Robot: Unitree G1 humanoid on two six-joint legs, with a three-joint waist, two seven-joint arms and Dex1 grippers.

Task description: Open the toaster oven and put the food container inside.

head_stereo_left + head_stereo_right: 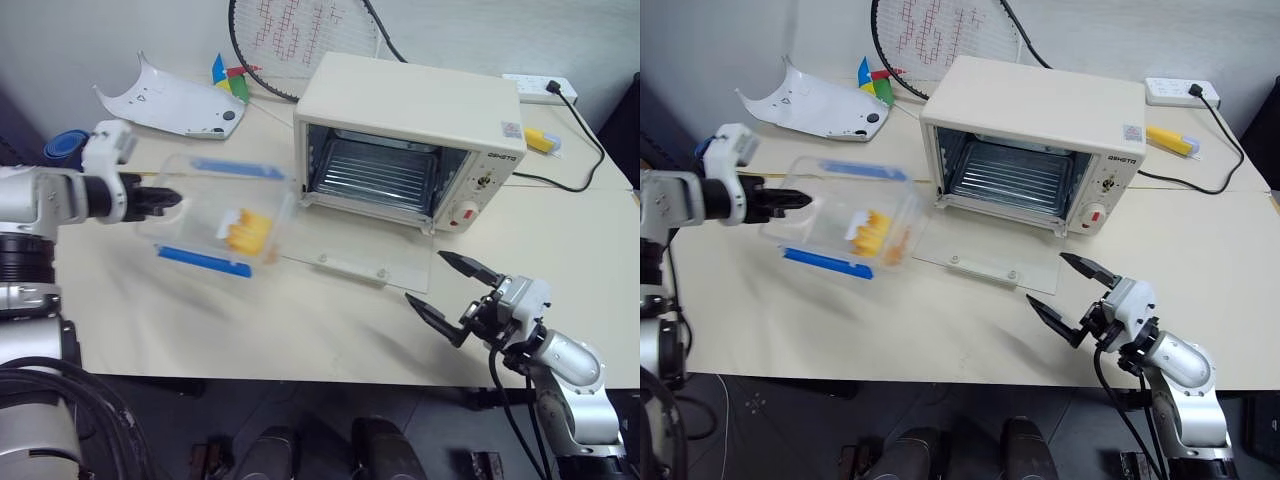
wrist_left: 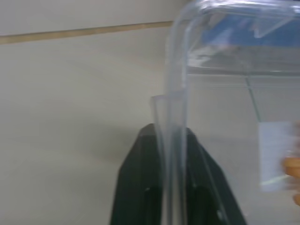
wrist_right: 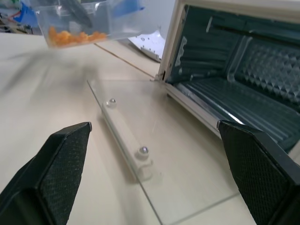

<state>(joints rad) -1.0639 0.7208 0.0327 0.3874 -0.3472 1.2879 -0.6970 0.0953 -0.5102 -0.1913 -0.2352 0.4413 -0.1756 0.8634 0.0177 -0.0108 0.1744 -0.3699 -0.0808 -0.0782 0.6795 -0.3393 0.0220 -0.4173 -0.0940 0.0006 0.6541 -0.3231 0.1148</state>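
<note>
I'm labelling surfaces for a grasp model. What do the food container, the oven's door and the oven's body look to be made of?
Food container: clear, glossy plastic, it seems; the yellow food shows through its walls, and its clip strips are opaque blue.
Door: transparent glass by the look, lying flat with the table visible through it.
Toaster oven body: cream, smooth and matte, probably painted metal, though that is uncertain.

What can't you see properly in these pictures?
- Food container, head views: motion-blurred, so what the yellow food is stays unclear.
- Left gripper, left wrist view: shut on the container's clear wall, which covers its fingertips.
- Toaster oven, head views: dial markings too small to read.
- Racket, head views: cut off by the top edge.
</note>
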